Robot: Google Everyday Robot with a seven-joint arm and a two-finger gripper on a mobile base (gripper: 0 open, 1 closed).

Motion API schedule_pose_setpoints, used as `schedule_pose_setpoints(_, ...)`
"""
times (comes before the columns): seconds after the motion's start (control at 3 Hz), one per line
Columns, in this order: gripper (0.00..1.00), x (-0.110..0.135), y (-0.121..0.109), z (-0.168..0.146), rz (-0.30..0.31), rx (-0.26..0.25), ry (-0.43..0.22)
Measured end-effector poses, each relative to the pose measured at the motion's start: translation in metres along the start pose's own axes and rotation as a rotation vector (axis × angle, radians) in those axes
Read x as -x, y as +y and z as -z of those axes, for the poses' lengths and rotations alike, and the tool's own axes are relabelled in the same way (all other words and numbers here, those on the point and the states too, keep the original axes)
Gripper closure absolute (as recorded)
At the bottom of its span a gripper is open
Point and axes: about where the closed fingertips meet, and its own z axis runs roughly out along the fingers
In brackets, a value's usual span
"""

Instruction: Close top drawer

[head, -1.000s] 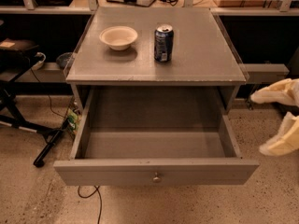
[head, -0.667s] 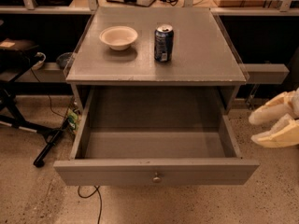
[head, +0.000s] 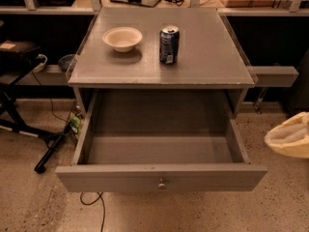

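The top drawer (head: 116, 177) is pulled far out of the grey cabinet (head: 212, 62). Its flat front panel faces the camera and carries 1 small round knob (head: 161, 183) at the centre. Its deep sides and grey bottom are in plain view. Above and behind the drawer, on the cabinet top, stand 1 pale bowl (head: 122, 38) and 1 blue can (head: 169, 44). The can is upright, near the bowl on its right. The gripper (head: 291, 135) is to the right of the drawer, near its right side wall but apart from it, and is partly cut by the frame edge. It is closed. To the left of the drawer, a black stand leg (head: 50, 156) rests on the speckled floor (head: 270, 207). Under the drawer front, a dark cable (head: 100, 211) lies on this floor.
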Motion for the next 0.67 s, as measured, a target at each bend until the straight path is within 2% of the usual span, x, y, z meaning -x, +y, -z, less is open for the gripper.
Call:
schedule_pose_setpoints(0.33,1.0,-0.011,0.003,-0.005,-0.027,-0.029,0.005)
schedule_pose_setpoints(0.67,1.0,-0.026,0.019,-0.026,-0.033,0.02,0.019)
